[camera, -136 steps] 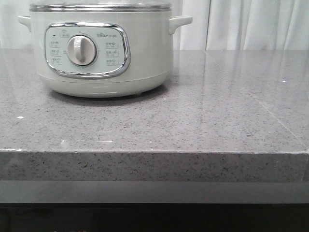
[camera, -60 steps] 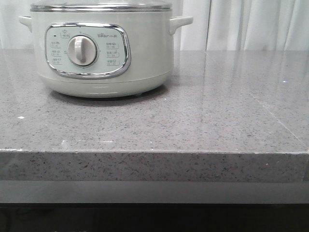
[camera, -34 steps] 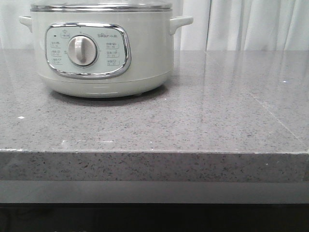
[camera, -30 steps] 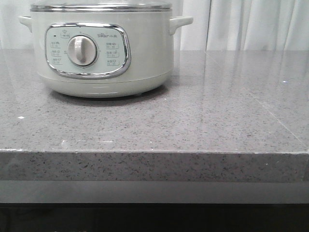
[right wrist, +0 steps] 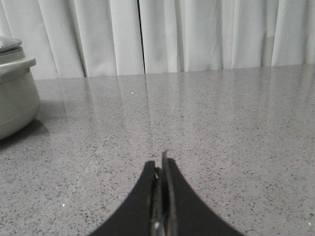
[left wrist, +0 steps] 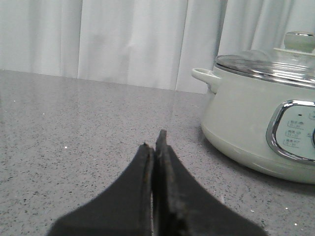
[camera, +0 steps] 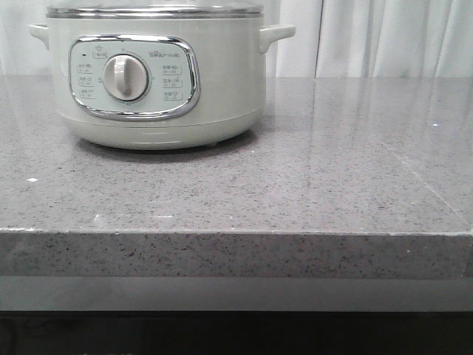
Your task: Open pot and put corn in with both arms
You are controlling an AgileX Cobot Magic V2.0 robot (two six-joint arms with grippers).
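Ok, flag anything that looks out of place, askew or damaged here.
Nothing looks damaged or spilled. The pot sits upright on the counter, lid seated level. Both grippers, left and right, are shut and empty. One oddity: no corn shows in any view.

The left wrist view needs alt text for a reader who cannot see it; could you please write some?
The left gripper, its fingers shut with nothing between them, hangs over a grey speckled counter. Ahead and to one side stands the cream pot, its steel-rimmed lid on, before white curtains.
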